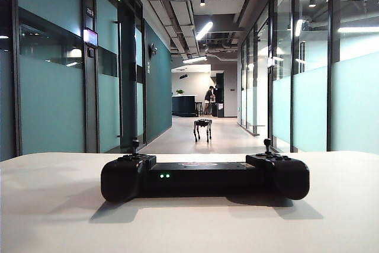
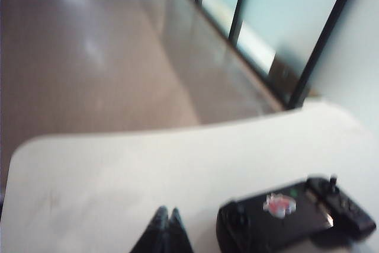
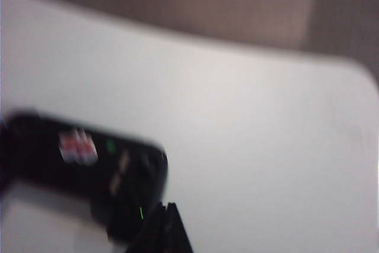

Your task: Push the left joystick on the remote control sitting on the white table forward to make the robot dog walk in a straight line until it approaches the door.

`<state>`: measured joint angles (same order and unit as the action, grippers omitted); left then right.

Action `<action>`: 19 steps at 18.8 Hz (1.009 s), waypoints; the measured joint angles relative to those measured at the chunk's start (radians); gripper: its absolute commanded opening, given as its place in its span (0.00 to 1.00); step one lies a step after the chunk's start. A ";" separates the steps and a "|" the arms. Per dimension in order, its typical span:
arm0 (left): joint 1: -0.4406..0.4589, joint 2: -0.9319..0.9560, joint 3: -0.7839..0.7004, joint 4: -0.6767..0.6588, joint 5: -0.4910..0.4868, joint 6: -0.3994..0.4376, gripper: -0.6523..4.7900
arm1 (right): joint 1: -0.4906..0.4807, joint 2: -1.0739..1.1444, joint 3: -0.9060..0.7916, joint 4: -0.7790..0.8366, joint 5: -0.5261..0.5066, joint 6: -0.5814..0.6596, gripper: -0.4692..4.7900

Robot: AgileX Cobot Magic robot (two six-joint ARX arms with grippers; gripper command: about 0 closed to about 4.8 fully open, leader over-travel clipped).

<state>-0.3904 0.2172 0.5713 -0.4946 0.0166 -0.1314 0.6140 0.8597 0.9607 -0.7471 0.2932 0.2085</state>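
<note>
Both grippers, left [image 2: 165, 229] and right [image 3: 164, 229], hang above the bench [image 1: 53, 205], fingers clenched and empty. The dog [image 1: 202, 128] could veer at 12 o'clock if the remote [image 1: 204, 177] gets nudged.

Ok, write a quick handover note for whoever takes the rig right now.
Left gripper: shut, empty, above the table near the remote.
Right gripper: shut, empty, over the remote's other end.
Only the right arm shows in the exterior view.
Remote: flat on the table, green lights on, sticks untouched.
Dog: standing down the corridor, well away from the table.
Done: cannot tell.
Left: push the left stick forward until the dog nears the door.
</note>
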 measured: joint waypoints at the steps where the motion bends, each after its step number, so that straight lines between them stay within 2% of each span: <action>1: 0.000 -0.026 -0.028 0.031 -0.011 0.002 0.11 | 0.000 -0.058 -0.061 0.081 0.000 -0.022 0.08; 5: 0.000 -0.106 -0.143 0.089 -0.020 0.003 0.11 | 0.000 -0.235 -0.241 0.274 0.000 -0.055 0.08; 9: 0.000 -0.130 -0.224 0.178 -0.021 0.031 0.11 | 0.000 -0.257 -0.244 0.247 -0.001 -0.057 0.08; 13: 0.000 -0.129 -0.311 0.306 -0.013 0.121 0.11 | 0.000 -0.252 -0.244 0.241 -0.001 -0.057 0.08; 16: 0.000 -0.129 -0.356 0.433 0.062 0.131 0.11 | 0.000 -0.251 -0.244 0.240 -0.001 -0.057 0.08; 19: 0.000 -0.129 -0.360 0.471 0.074 0.127 0.11 | 0.000 -0.251 -0.244 0.240 -0.001 -0.057 0.08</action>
<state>-0.3901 0.0883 0.2111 -0.0238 0.0906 -0.0048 0.6140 0.6086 0.7166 -0.5068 0.2920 0.1516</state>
